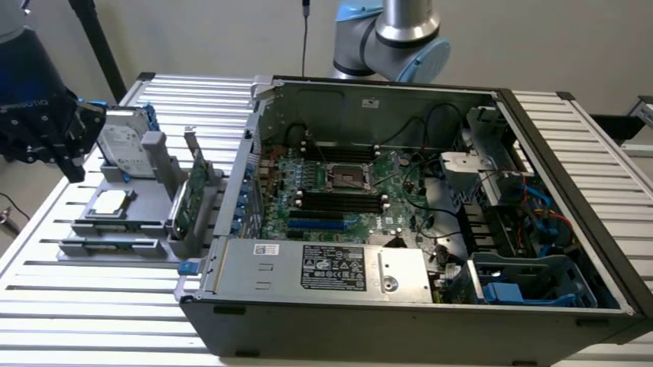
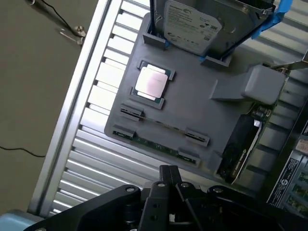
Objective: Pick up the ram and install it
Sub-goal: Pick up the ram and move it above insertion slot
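The ram (image 2: 159, 146) stands on edge in a slot at the front of a grey holder (image 2: 202, 101), its green edge showing between two clips. In the exterior view the ram (image 1: 107, 245) sits at the holder's near end, on the exterior view's left. My gripper (image 2: 168, 171) hovers above and short of it, its fingers shut together with nothing between them. In the exterior view the gripper (image 1: 73, 170) hangs over the table's left edge, beside the holder. The open computer case (image 1: 551, 153) shows the motherboard (image 1: 403, 210) with black memory slots (image 1: 342, 201).
The holder also carries a silver processor chip (image 2: 153, 82), a hard drive (image 2: 192, 24) upright in blue rails, and a green expansion card (image 2: 240, 144) with a bracket. The power supply (image 1: 316, 267) lies along the case's near side. Cables lie on the floor (image 2: 29, 96).
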Controlling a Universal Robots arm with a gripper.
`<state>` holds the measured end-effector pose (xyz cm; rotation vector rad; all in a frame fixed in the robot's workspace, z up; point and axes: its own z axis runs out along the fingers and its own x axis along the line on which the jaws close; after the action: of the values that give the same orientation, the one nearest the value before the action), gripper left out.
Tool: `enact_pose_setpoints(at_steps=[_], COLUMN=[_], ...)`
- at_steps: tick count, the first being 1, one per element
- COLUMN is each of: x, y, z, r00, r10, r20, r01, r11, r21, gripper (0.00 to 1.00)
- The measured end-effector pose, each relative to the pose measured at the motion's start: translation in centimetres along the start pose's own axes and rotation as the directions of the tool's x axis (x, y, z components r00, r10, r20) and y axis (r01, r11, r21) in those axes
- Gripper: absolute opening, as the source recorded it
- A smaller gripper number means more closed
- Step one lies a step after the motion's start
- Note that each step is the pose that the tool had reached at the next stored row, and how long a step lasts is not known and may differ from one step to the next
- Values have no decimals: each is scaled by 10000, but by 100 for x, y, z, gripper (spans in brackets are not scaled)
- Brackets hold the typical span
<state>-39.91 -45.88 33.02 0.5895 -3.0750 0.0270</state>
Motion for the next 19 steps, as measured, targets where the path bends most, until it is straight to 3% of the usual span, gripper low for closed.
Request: enact_pose_setpoints(at_steps=[5, 9, 14, 19], x=[0, 0, 0, 0], y=[0, 0, 0, 1], z=[9, 16, 26, 35], r00=[9959, 9866, 9679, 9413], r10=[-903, -1632, -2512, -3376], r20=[13, 22, 33, 42], r01=[903, 1632, 2512, 3376], r11=[9959, 9866, 9679, 9413], r21=[13, 24, 39, 54], gripper=[11, 11, 11, 11])
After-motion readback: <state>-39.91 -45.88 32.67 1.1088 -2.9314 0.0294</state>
